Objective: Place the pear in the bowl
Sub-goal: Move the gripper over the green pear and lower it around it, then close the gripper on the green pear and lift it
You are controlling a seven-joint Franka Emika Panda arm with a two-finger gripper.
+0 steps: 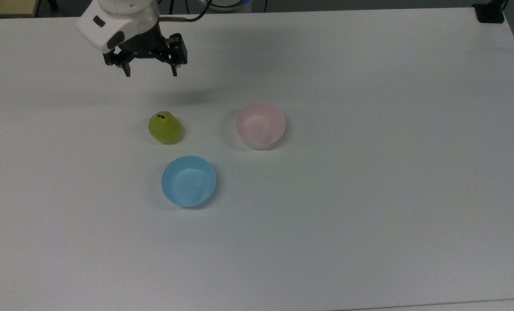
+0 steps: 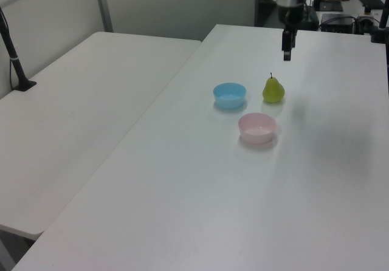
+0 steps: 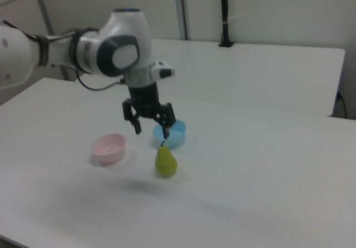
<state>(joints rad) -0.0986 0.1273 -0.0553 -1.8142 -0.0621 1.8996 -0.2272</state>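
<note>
The hand (image 1: 151, 72) is spread wide and holds nothing. It hangs in the air, up above the pear (image 1: 165, 128), with its fingers pointing down. To do this well, I think it should come right over the pear and go down slowly, one finger on each side. The pear stands on the white worktop (image 1: 369, 194). Near the pear are the pink bowl (image 1: 260, 125) and a blue bowl (image 1: 188, 181).

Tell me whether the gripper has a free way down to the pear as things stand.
Probably yes. The gripper hangs open above the table, short of the pear, which stands upright and alone. The blue bowl and pink bowl sit apart from it, so nothing blocks a descent.
</note>
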